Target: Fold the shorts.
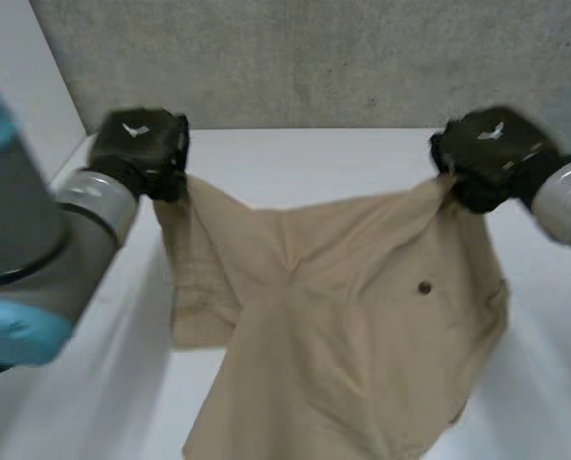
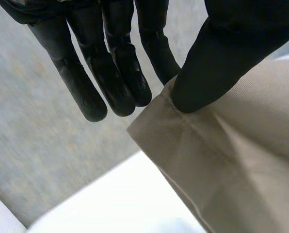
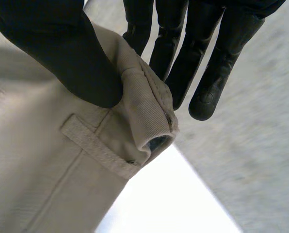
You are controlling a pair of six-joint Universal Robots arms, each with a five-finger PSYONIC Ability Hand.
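Observation:
Beige shorts [image 1: 343, 326] hang stretched between my two hands above the white table [image 1: 295, 153], with a dark button on the front. My left hand [image 1: 142, 149] pinches the top left corner of the shorts [image 2: 232, 160] between thumb [image 2: 222, 63] and fingers [image 2: 120, 77]. My right hand [image 1: 491, 153] grips the top right corner at the waistband. In the right wrist view the thumb [image 3: 67, 53] presses the waistband [image 3: 139, 107], with its belt loop [image 3: 96, 145], against the fingers [image 3: 202, 73]. The lower part of the shorts drapes down toward the table's near side.
A grey speckled wall [image 1: 314, 57] rises behind the table's far edge. A white side panel [image 1: 27, 96] stands at the left. My left arm [image 1: 36, 259], grey with light-blue caps, fills the near left.

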